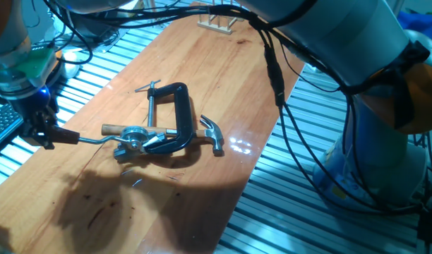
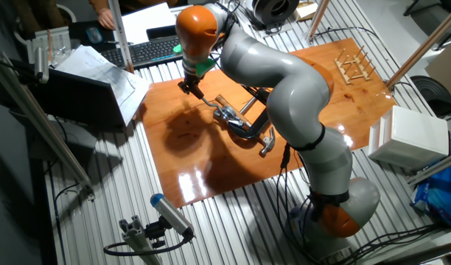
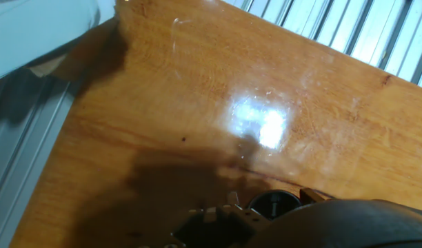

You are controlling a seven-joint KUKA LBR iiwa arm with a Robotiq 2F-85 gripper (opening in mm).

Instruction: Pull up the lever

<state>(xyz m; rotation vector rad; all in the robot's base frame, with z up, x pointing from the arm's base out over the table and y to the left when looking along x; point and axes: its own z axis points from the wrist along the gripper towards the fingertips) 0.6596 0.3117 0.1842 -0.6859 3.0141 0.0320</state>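
Observation:
The lever [image 1: 96, 141] is a thin bent silver arm running from a small silver hub [image 1: 135, 137] out to a dark red-brown knob [image 1: 66, 133] near the left edge of the wooden table [image 1: 223, 85]. My gripper [image 1: 48, 135] is at that knob with its fingers shut around it. In the other fixed view the gripper [image 2: 192, 88] sits at the lever [image 2: 209, 104], left of the hub. The hand view shows the table top [image 3: 218, 89] and dark blurred shapes at the bottom, and the lever cannot be made out there.
A black C-clamp [image 1: 175, 116] lies on the table at the hub, and the wooden handle of a hammer [image 1: 214, 134] runs through it. A wooden rack [image 1: 217, 22] stands at the far end. Cables [image 1: 276, 77] hang from the arm. A keyboard [image 2: 148, 50] and papers [image 2: 100, 70] lie past the table.

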